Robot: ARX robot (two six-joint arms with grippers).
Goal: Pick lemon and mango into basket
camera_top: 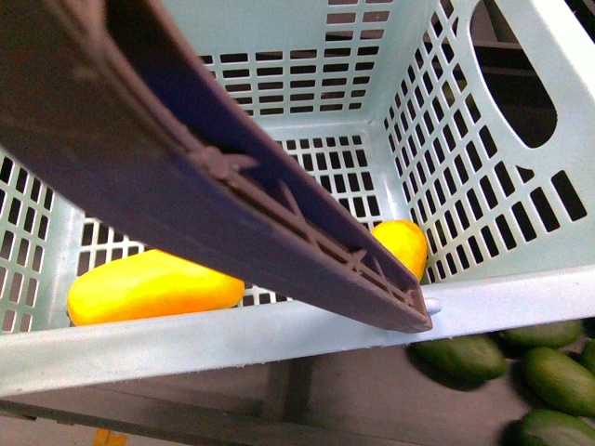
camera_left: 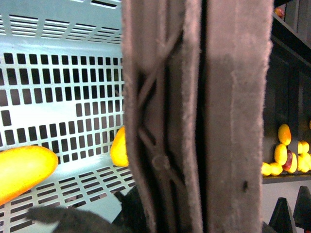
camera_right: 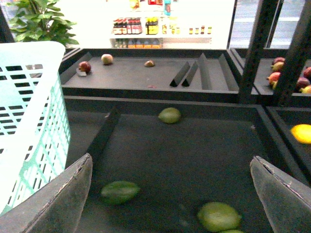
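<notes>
Right jaws (camera_right: 170, 194) wide, empty; left's unclear; mango (camera_top: 153, 286) lengthwise along basket (camera_top: 279, 339) front wall.

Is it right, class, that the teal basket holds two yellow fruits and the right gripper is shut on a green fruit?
Not quite. The right gripper is open and holds nothing, as the right wrist view shows. The basket does hold two yellow fruits.
</notes>
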